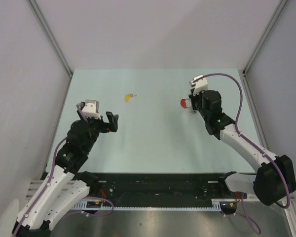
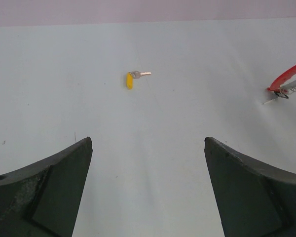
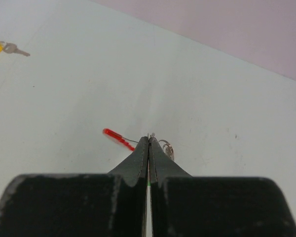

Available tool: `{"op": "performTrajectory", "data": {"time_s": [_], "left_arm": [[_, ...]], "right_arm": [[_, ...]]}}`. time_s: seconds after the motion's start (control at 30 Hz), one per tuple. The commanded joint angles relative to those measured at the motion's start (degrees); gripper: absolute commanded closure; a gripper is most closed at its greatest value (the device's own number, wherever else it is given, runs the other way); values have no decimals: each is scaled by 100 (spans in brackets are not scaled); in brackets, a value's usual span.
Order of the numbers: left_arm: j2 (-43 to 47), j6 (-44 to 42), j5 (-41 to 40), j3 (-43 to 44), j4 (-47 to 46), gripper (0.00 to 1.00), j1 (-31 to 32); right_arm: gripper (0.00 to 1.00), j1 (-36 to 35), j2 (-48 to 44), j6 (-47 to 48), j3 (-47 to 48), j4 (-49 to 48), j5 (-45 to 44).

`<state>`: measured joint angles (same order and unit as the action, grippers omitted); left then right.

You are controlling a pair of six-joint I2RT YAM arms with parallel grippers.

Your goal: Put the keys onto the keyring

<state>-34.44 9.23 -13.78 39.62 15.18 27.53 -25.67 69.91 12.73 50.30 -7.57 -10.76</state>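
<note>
The yellow key (image 2: pixel 129 80) lies loose on the worktop (image 1: pixel 153 143), left of centre toward the far side. The left gripper (image 2: pixel 148 143) points at it from the near side, jaws spread wide and empty, probably lining up a pick. Well to the right, the right gripper (image 3: pixel 148 138) has its jaws pinched shut on the keyring (image 1: pixel 185 103), seemingly steadying it for threading (a green sliver between them may be another key; I cannot tell).
</note>
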Motion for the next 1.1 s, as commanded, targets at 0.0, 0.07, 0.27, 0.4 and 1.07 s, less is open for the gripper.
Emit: {"op": "performTrajectory", "data": {"time_s": [0.0,0.07,0.27,0.4,1.07], "left_arm": [[314,254,-458,-33,-24,0,-142],[420,281,-748,-33,37,0,-169],[938,184,-1319,-147,99,0,-186],[1237,70,-1574,-209,152,0,-186],[1923,87,-2287,-209,293,0,-204]], "right_arm": [[100,10,277,-849,252,518,-233],[100,-17,287,-1377,103,975,-259],[100,-87,-153,-2317,-687,1442,47],[95,-122,-346,-2784,-1206,1548,443],[0,45,-3773,-2838,-1304,1926,-715]]}}
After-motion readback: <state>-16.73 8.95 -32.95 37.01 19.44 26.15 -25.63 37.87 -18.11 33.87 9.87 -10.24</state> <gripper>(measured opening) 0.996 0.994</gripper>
